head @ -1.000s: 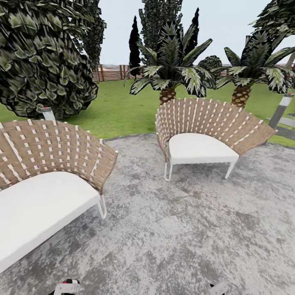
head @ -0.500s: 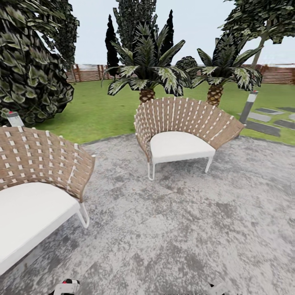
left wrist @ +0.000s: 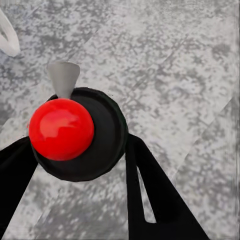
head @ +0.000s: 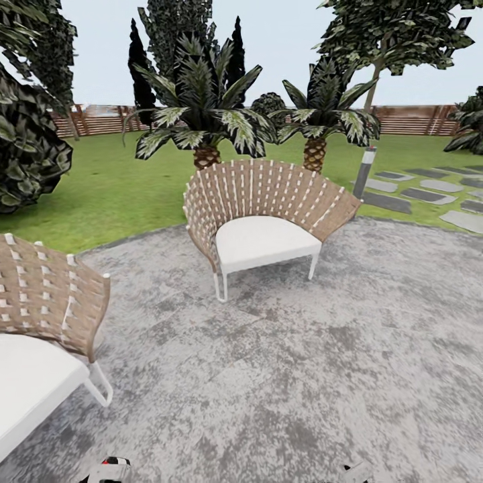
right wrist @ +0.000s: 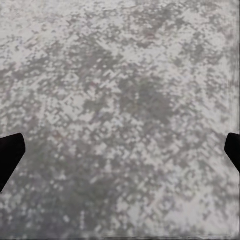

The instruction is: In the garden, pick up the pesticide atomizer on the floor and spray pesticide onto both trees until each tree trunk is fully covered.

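The pesticide atomizer is grasped by the left pincer above grey paving; the right pincer is spread wide.

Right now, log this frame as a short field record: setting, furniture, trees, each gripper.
setting: grey paving beside lawn, wooden fence behind
furniture: wicker chair ahead; second wicker seat nearer, on the robot's left
trees: two palms behind the chair; tall tree beyond
left gripper: shut on atomizer
right gripper: open, over paving
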